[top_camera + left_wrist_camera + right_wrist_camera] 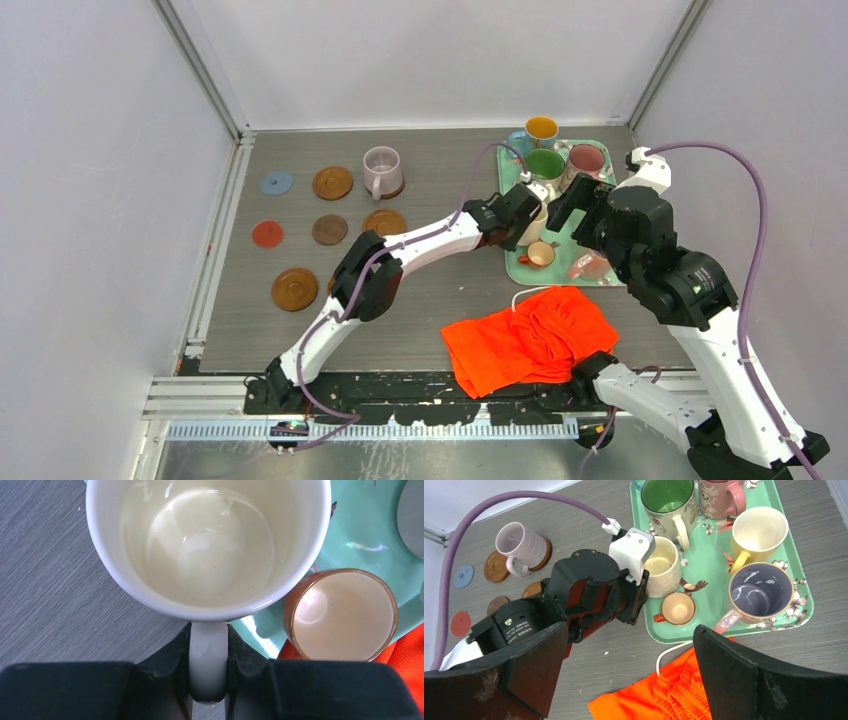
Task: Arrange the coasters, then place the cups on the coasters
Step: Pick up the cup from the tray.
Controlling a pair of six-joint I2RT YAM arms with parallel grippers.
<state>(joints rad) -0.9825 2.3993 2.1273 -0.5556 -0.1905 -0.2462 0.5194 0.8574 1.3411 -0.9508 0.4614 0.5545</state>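
Bottom centre of left wrist view: left gripper [208, 656] pinches cream mug [210, 545] by its handle, at teal tray [361, 529] edge. Right gripper [629, 650] gapes wide, empty.

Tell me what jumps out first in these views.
The left gripper is shut on the handle of a cream ceramic mug at the left edge of the teal floral tray. A crumpled bright orange cloth lies near the tray's front edge. The right gripper hangs open above.
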